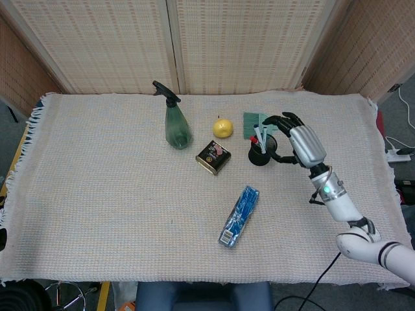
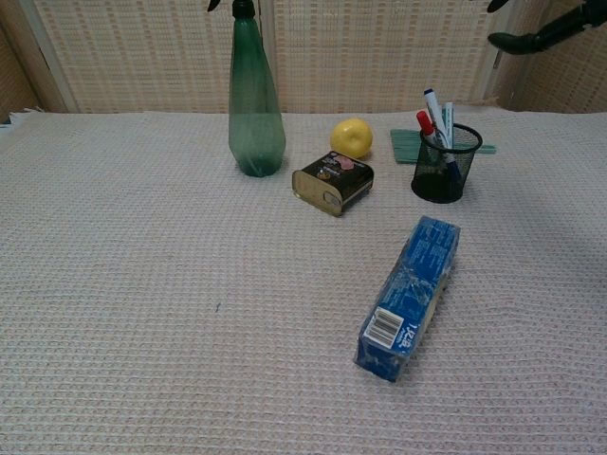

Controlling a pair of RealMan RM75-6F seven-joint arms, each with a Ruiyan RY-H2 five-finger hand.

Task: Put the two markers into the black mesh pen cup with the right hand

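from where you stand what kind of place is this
Probably a staged test table in a lab or office, not a home. A woven cloth covers the table, unrelated props sit spaced out, such as a green spray bottle, an apple and a black mesh pen cup, and woven screens close it in.

Silver robot hand (image 1: 299,144), black fingers (image 1: 283,120), white arm, green light

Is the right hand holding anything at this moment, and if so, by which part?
Nothing is held. The right hand is open, fingers apart, clear of the black mesh pen cup; both markers stand inside it. The left hand just shows at the left edge.
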